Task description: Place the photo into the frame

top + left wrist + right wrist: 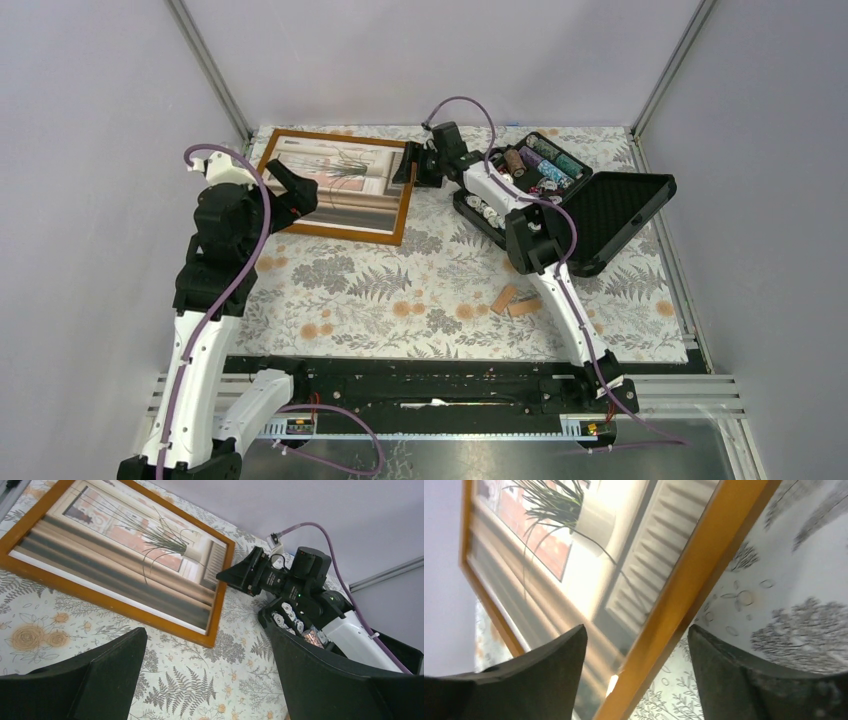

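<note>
The frame (340, 234), with a thin orange-tan wooden border, lies flat at the back left of the table. The photo (340, 180), a spindly plant by a window, lies face up inside it. My right gripper (408, 165) is open at the frame's right side. In the right wrist view its jaws (638, 630) straddle the border (694, 570), one finger over the photo (574, 555) and one over the cloth. My left gripper (300, 195) is open and empty over the frame's near left part. In the left wrist view it (207, 630) hangs above the cloth, near the frame's corner (212, 640).
An open black case (610, 215) holding poker chips (540, 165) stands at the back right, close behind the right arm. Two small tan blocks (515, 302) lie on the floral cloth at the front right. Grey walls close in the table.
</note>
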Action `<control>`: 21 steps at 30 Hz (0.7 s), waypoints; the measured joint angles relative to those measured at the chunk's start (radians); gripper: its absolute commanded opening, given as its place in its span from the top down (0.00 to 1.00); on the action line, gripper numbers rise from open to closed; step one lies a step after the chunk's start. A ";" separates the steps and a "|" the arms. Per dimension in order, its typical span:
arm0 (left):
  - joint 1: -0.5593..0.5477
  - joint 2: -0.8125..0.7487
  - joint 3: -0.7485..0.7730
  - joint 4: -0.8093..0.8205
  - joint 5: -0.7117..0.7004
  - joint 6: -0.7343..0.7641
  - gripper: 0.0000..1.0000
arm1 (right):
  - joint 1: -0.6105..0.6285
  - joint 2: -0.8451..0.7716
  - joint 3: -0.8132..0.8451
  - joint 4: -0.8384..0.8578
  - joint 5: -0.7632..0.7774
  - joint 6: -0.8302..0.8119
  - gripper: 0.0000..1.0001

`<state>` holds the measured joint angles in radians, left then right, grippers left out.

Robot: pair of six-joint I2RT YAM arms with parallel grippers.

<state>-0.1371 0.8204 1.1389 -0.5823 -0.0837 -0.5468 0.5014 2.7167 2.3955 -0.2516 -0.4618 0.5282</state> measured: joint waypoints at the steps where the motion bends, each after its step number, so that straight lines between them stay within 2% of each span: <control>1: 0.000 0.000 0.003 0.000 0.008 -0.001 0.02 | 0.000 0.000 0.015 -0.006 0.040 -0.014 0.08; 3: 0.000 0.000 0.006 0.000 0.029 -0.003 0.02 | 0.000 0.000 0.039 -0.011 0.103 -0.050 0.01; 6: 0.000 0.000 0.006 -0.005 0.072 -0.007 0.02 | -0.001 -0.025 0.024 -0.057 0.196 -0.114 0.00; 9: 0.000 0.000 0.005 -0.007 0.134 -0.007 0.02 | 0.001 -0.158 -0.151 -0.115 0.288 -0.174 0.00; 13: 0.000 0.000 0.000 -0.005 0.231 -0.008 0.03 | 0.023 -0.515 -0.494 -0.151 0.391 -0.229 0.00; 15: 0.000 -0.002 -0.004 -0.003 0.279 -0.012 0.03 | 0.055 -0.748 -0.652 -0.147 0.447 -0.237 0.00; 18: 0.000 -0.002 -0.001 0.010 0.342 -0.027 0.03 | 0.145 -1.057 -0.793 -0.107 0.501 -0.238 0.00; 21: 0.000 0.000 0.038 0.009 0.376 -0.034 0.02 | 0.248 -1.292 -0.903 -0.055 0.501 -0.231 0.00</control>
<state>-0.1371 0.8207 1.1767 -0.5735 0.2920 -0.5812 0.7490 1.4250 1.4929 -0.3061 0.0395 0.2974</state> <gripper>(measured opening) 0.974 0.994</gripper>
